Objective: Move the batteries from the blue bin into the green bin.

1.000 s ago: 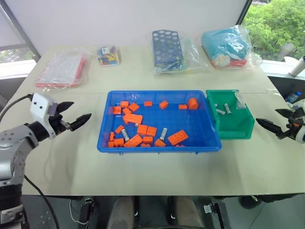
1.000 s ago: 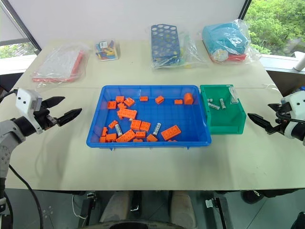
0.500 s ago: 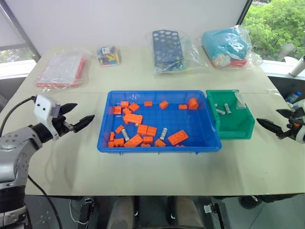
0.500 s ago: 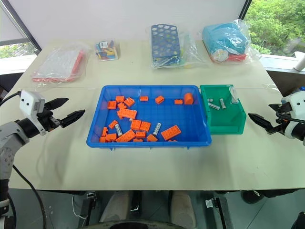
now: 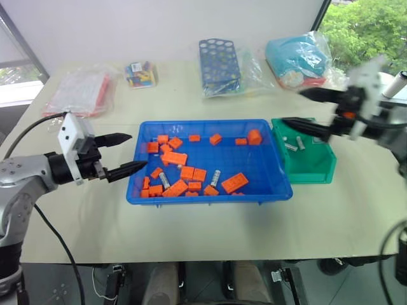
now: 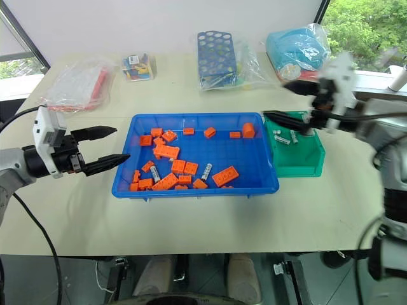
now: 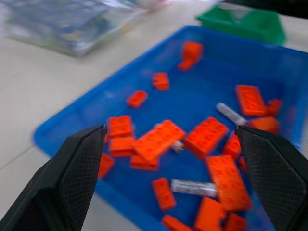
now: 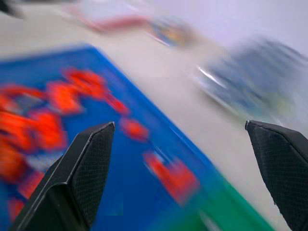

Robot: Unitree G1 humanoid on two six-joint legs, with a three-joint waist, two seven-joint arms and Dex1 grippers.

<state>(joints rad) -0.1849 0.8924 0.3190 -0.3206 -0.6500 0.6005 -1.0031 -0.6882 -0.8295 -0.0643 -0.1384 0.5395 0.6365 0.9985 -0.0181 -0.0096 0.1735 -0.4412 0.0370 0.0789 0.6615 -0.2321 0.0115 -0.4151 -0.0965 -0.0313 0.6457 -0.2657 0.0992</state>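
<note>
L gripper [image 5: 127, 153] hangs at the left rim of the blue bin [image 5: 267, 152], fingers wide apart, holding nothing. Batteries [image 5: 217, 177] lie among orange bricks [image 5: 235, 183] in the bin's near half; more batteries sit in the green bin [image 5: 315, 170] just right. R gripper [image 5: 304, 108] above green bin's far-left corner, fully spread, empty.

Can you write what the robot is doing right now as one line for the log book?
left gripper: open, empty, at blue bin's left rim | right gripper: open, empty, above green bin | batteries: some remain among orange bricks
</note>
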